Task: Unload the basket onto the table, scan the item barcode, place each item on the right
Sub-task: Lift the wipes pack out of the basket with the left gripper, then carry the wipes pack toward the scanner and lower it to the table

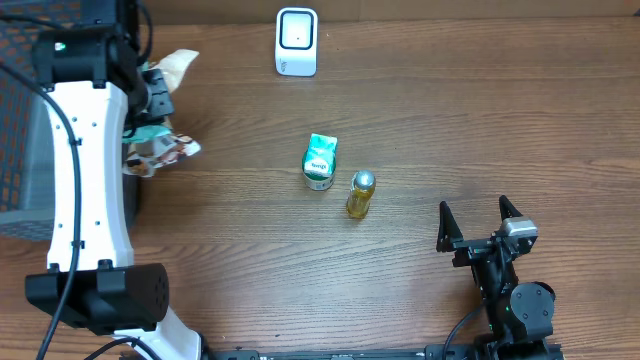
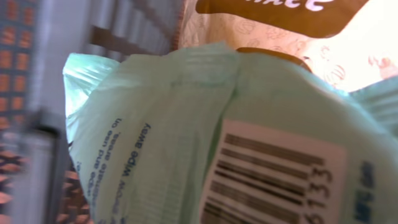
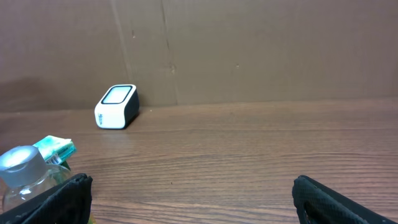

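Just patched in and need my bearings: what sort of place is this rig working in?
Probably a mock checkout bench, not a real shop: a white scanner at the far edge of the wooden table, small packaged goods such as a green carton and a yellow bottle, and a plain cardboard backdrop.

Scanner (image 1: 296, 42): one. Green pack (image 1: 320, 161): one. Small bottle (image 1: 360, 193): one. Basket (image 1: 15, 110): one. Packets in the left gripper: about two, exact count unclear.

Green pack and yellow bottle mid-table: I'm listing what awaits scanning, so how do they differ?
The green pack is green-and-white and squat; the yellow bottle is slimmer with a silver cap. The green pack sits nearer the scanner, the yellow bottle nearer the right pincer. The bottle rests on the table, the green pack on a can, both unheld.
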